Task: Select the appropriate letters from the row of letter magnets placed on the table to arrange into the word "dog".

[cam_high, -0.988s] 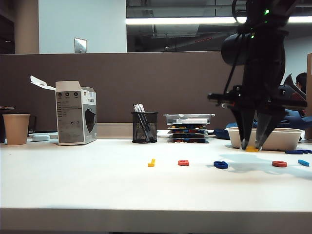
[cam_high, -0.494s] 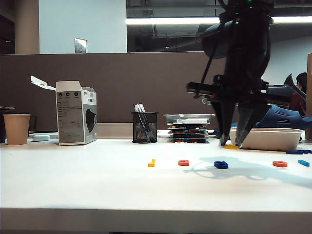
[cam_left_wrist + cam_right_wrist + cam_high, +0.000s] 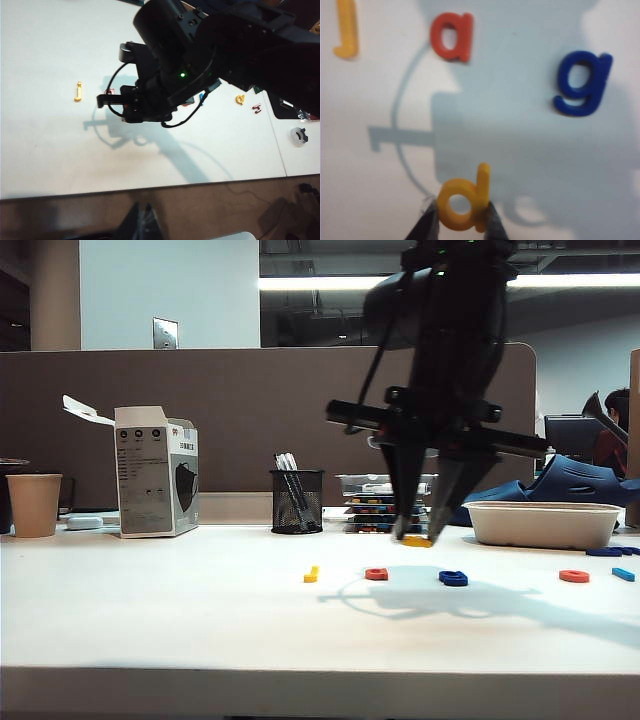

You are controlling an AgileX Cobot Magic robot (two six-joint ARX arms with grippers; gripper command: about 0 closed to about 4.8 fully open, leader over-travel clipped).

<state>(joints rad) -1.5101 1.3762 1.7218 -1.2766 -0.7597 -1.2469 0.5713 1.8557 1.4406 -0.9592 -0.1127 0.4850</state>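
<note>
- Yellow "d" (image 3: 463, 204) sits pinched by its bowl between the narrow fingers of the right gripper (image 3: 418, 532), held clear above the table (image 3: 200, 620), right of centre in the exterior view.
- Below it in the right wrist view lie the blue "g" (image 3: 580, 85) at upper right, a red "a" (image 3: 452, 37) at upper centre and a yellow "j" (image 3: 347, 30) at upper left.
- In the exterior view the red "o" (image 3: 574, 576) lies far right, near a light blue letter (image 3: 622, 573) at the frame edge.
- Left gripper: its own camera looks down on the table and the right arm, and its closed jaws show blurred at the bottom edge.
- To do this step well, I judge the "d" should be set down flat on open table with room beside it for "o" and "g", stem upright as read, and lowered until it touches before the fingers part, since the grip on the bowl is slight.
- Keep the carry clear of the "a" and "g" so neither is knocked.
- Writing: only the letters themselves read clearly; print on the grey box (image 3: 155, 472) at left is too small to make out.
</note>
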